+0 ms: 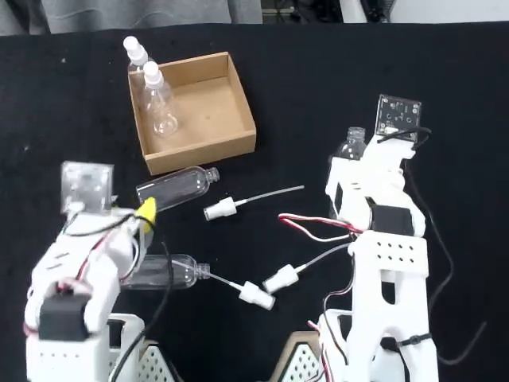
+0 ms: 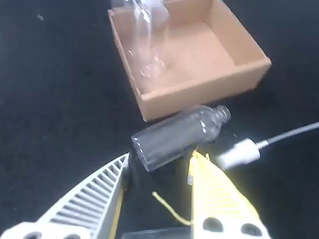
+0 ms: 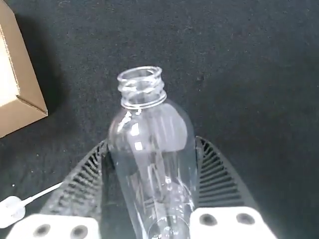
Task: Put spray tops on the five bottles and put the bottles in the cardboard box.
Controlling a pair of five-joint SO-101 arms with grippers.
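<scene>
I am gripping the uncapped bottle (image 3: 144, 99) in my right gripper (image 3: 152, 149), jaws closed against its clear sides, well right of the cardboard box (image 1: 203, 147). Slick plastic is risking a slip or twist. My left gripper (image 2: 160, 158) is moving partly open, holding nothing, above the table and short of the lying bottle (image 2: 179, 134) beside the box. Closing off-centre is risking rolling it into the spray top (image 2: 239, 152).

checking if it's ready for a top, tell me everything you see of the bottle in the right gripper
The bottle is clear plastic, seemingly empty, its threaded neck open, no spray top on it. The right gripper grips its body between both fingers, over the black table, apart from the cardboard box.
</scene>
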